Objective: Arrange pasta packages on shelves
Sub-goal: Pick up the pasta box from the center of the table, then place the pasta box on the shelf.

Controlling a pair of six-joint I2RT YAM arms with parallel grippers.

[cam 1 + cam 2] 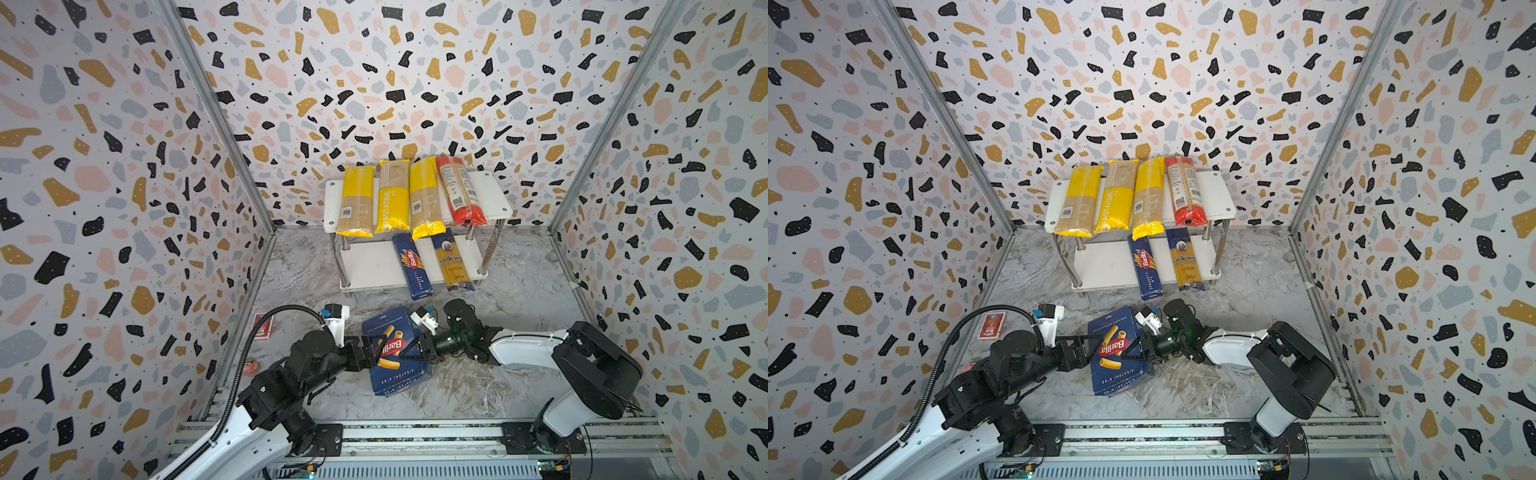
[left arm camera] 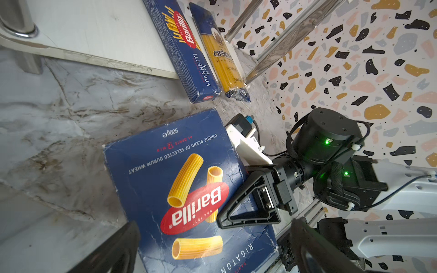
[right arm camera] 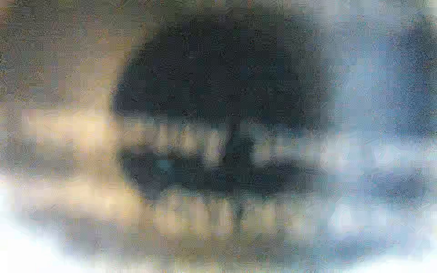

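The wide Barilla box is up off the table between the tools. It is likely light, stiff card with a slick face, best pinched across a long edge. The left tool gapes wide over it. The right tool lays one finger on its face; the other is hidden, so I cannot tell if it grips. Beyond both, the shelves hold six packs.

The walls are white terrazzo flecked black, ochre, pink and grey, the table grey marble, the shelves white and chrome, three spaghetti bags yellow, a fourth bag red-orange, the wide Barilla box dark blue.
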